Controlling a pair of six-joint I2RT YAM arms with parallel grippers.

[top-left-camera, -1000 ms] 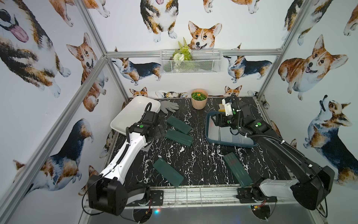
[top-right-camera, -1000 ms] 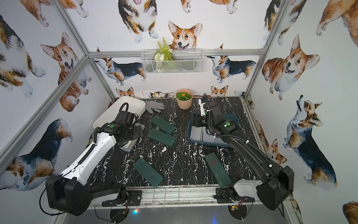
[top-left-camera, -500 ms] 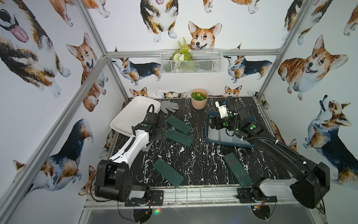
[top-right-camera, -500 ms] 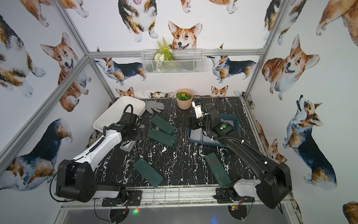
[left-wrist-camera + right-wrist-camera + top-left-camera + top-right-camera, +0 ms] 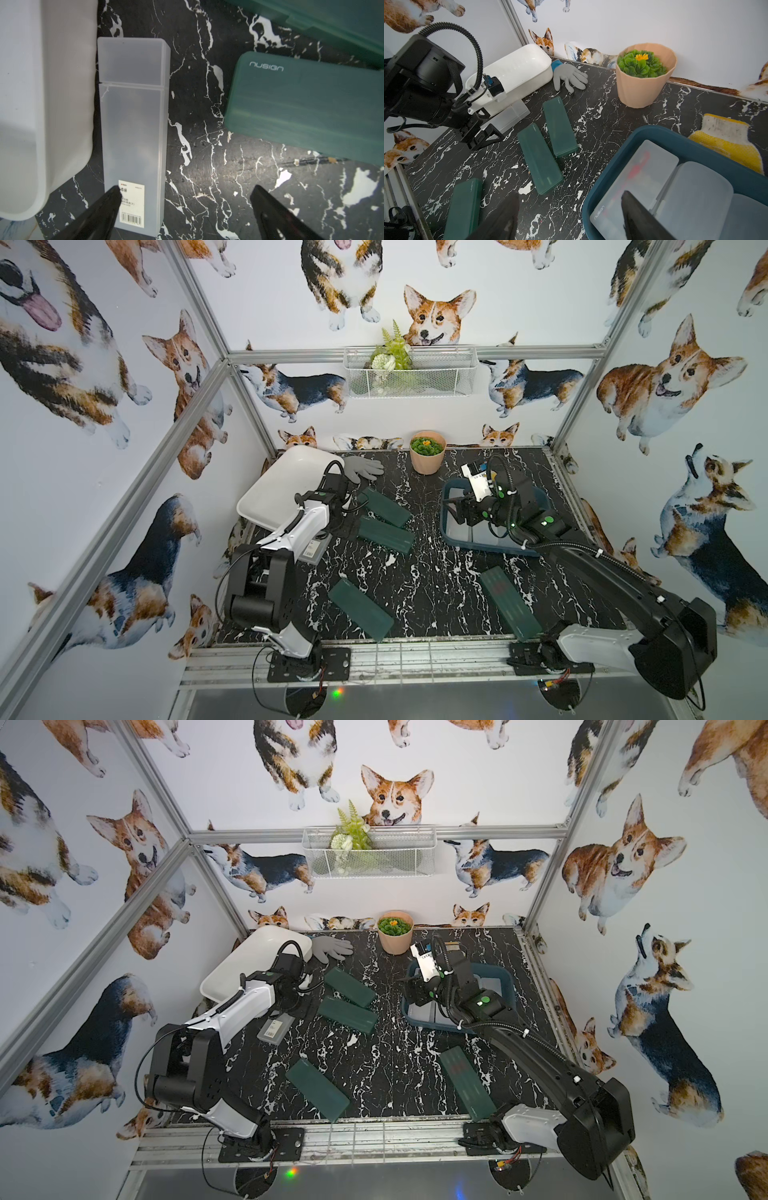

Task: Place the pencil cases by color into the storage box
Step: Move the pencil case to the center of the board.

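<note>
Black marble tabletop [image 5: 432,572] and corgi wallpaper frame our workspace, and we take the white tub [image 5: 282,485] as our landmark. It looks empty. Just beside its long wall, perhaps touching it, lies one frosted clear case [image 5: 133,135]. Our left gripper [image 5: 187,188] hovers over that case's labelled end, jaws spread fully and holding nothing: one finger is above the label, the other above bare marble on the side away from the white tub.

Well apart from the white tub stands the blue tub [image 5: 602,176], with frosted cases [image 5: 643,166] already in it. Our right gripper [image 5: 569,195] hangs over its rim on the side facing the white tub, jaws partly open and empty.

Two green cases [image 5: 384,508] [image 5: 386,535] lie near the white tub, and two more [image 5: 359,608] [image 5: 509,601] lie farther off.

We judge the step in hand to be picking up this stray clear case. Next we must shift toward the white tub to straddle it, where finger room looks tight.
</note>
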